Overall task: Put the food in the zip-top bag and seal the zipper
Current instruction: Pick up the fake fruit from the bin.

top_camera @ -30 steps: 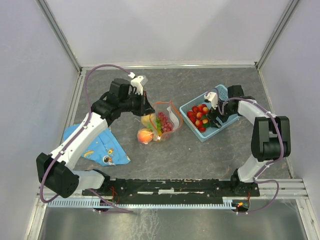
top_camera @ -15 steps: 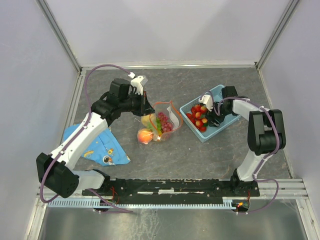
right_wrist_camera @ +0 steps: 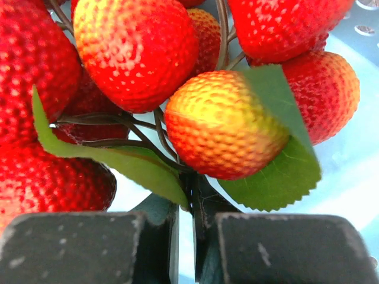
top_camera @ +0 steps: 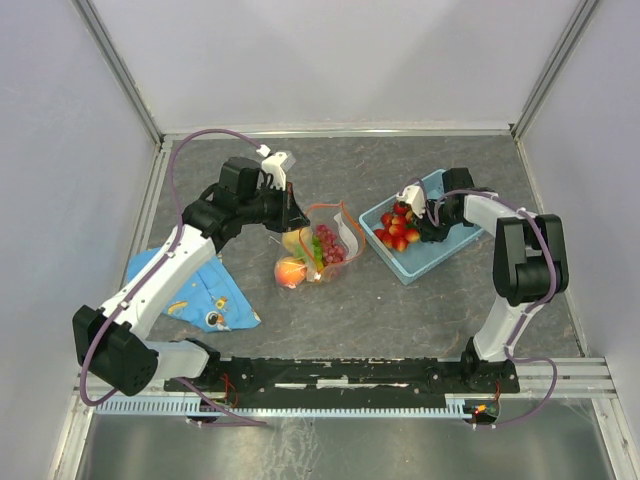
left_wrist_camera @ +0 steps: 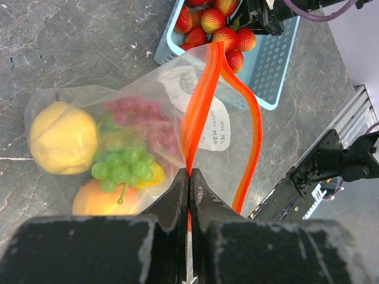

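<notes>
The clear zip-top bag [top_camera: 335,243] lies mid-table, mouth toward the basket. Inside it are a yellow lemon [left_wrist_camera: 62,136], green grapes [left_wrist_camera: 118,165], purple grapes [left_wrist_camera: 139,109] and an orange peach [left_wrist_camera: 98,201]. My left gripper [left_wrist_camera: 189,174] is shut on the orange-red zipper [left_wrist_camera: 201,100] and holds that edge up, so the mouth gapes. In the top view the left gripper [top_camera: 293,212] is at the bag's far left side. A bunch of red strawberries [right_wrist_camera: 225,124] lies in the light-blue basket [top_camera: 432,258]. My right gripper [right_wrist_camera: 190,183] is shut on the bunch's dark stems [right_wrist_camera: 157,127].
A blue patterned cloth [top_camera: 200,290] lies at the left, under the left arm. The basket [left_wrist_camera: 272,65] stands just beyond the bag's mouth. Grey walls close in the table on three sides.
The right gripper has slid left over the strawberries in the basket and closed on their stems. The left gripper and the bag have not moved.
</notes>
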Controlling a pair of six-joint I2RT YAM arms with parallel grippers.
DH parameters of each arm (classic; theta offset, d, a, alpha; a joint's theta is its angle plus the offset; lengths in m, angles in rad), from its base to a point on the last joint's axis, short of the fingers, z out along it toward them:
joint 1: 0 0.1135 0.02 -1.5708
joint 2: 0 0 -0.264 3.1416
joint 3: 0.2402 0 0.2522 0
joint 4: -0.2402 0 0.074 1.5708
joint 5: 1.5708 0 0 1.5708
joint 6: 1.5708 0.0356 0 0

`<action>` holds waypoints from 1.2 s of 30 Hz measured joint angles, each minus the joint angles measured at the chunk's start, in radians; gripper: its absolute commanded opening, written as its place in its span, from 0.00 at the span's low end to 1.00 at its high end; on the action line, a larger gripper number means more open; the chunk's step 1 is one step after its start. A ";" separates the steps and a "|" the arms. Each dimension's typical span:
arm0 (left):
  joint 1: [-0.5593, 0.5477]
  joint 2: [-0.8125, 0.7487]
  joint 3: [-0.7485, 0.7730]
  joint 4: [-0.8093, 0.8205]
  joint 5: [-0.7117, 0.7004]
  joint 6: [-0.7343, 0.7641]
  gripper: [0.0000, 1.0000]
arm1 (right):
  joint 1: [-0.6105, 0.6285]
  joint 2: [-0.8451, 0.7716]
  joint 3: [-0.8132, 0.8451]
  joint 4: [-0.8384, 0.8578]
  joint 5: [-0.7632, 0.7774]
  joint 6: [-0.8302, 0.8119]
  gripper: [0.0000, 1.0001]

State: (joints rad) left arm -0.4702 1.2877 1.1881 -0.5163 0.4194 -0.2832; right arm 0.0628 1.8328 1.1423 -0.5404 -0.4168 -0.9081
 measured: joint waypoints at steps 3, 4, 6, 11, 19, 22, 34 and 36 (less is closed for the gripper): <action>0.000 0.000 0.000 0.000 0.000 0.000 0.03 | 0.000 -0.009 -0.005 0.003 0.012 0.010 0.02; 0.000 0.000 0.000 0.000 0.000 0.000 0.03 | 0.001 -0.018 -0.012 0.006 0.021 0.015 0.02; 0.000 0.000 0.000 0.000 0.000 0.000 0.03 | 0.001 -0.040 -0.027 0.006 0.041 0.031 0.02; 0.003 0.000 0.000 0.000 0.000 0.000 0.03 | 0.001 -0.140 -0.077 0.009 0.084 0.097 0.02; 0.004 0.000 0.000 0.000 0.000 0.000 0.03 | 0.019 -0.388 -0.131 0.024 0.183 0.188 0.02; 0.004 0.000 0.000 0.001 0.000 0.000 0.03 | 0.047 -0.455 -0.133 0.024 0.232 0.213 0.02; 0.004 0.000 0.000 0.002 0.001 0.000 0.03 | 0.166 -0.643 -0.176 0.027 0.336 0.262 0.02; 0.004 0.000 0.000 0.002 0.001 0.000 0.03 | 0.172 -0.637 -0.181 0.034 0.341 0.280 0.02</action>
State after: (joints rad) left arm -0.4660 1.2877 1.1877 -0.5140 0.4202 -0.2832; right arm 0.2352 1.1957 0.9611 -0.5064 -0.0753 -0.6285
